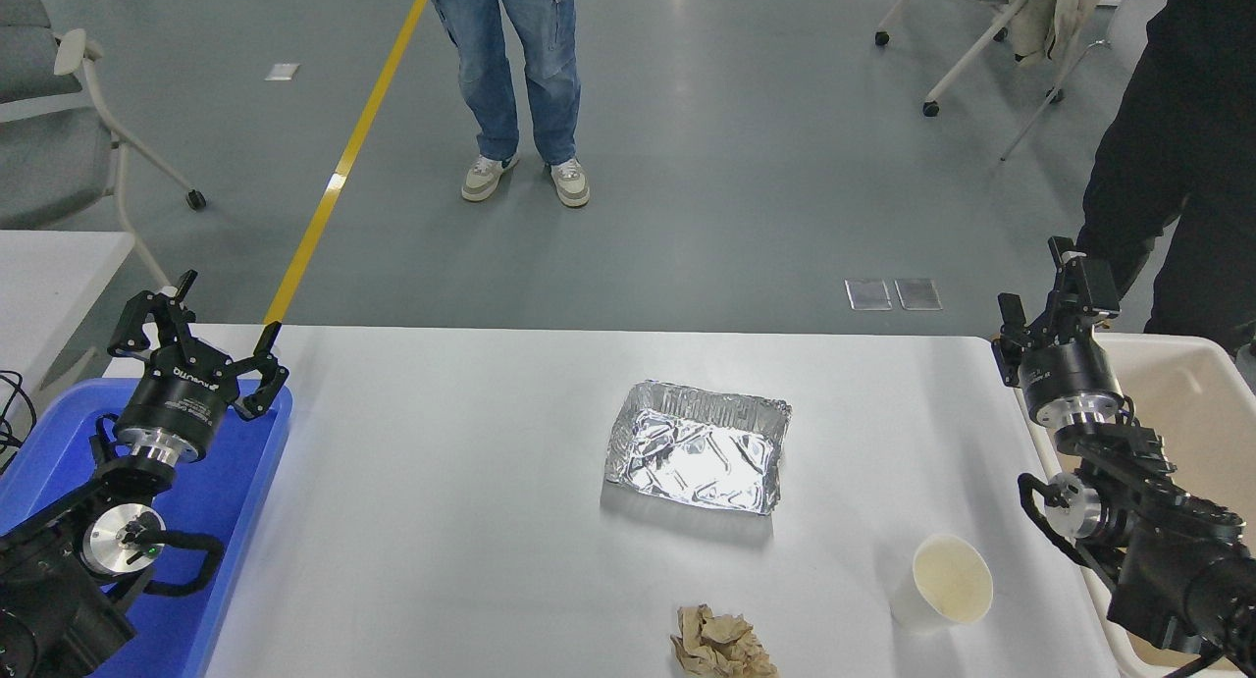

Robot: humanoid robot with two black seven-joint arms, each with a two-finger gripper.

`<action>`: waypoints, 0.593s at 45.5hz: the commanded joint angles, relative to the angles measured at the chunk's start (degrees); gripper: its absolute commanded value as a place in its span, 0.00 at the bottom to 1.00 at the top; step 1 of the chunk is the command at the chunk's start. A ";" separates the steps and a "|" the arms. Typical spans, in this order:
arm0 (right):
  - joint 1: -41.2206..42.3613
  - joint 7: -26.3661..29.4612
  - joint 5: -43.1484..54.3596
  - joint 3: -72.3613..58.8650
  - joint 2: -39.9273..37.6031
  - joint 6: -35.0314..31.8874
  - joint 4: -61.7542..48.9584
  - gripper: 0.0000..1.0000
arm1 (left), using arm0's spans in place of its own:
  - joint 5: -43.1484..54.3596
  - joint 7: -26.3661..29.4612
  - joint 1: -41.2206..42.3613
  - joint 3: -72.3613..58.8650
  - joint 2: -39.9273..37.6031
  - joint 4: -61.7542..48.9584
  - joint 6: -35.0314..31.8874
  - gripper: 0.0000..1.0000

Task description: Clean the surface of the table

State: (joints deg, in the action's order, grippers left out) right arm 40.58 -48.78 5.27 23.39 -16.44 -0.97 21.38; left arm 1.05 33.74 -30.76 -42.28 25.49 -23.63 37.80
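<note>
The left tool [201, 349] hangs open over a blue tray [235, 482]. The white worktop [442, 521] spans the middle, bearing a thin, crushable foil tray [699, 447], soft crumpled paper [721, 644] and a light paper cup [942, 582], best pinched at rims. At right, the right tool [1050, 300] shows fingers apart, holding nothing, beside a beige bin [1197, 384].

Left arm enters at lower left, wrist angled up and forward; left hand [196, 337] has fingers spread wide. Right arm enters at right edge, raised; right hand [1055, 300] points away, finger state unclear.
</note>
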 commanded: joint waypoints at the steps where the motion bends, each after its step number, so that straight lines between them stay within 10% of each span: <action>1: 0.03 0.00 0.00 0.07 0.00 0.00 -0.03 0.99 | 0.00 0.01 0.00 0.00 0.00 0.08 -0.01 1.00; 27: 0.03 0.00 0.00 -0.28 -0.18 0.00 -0.20 0.99 | 0.00 0.01 0.00 0.00 0.00 -0.01 -0.01 1.00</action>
State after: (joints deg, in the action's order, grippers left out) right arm 40.45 -48.78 5.27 23.26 -16.49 -0.97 21.27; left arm 1.05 33.75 -30.76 -42.28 25.49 -23.63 37.80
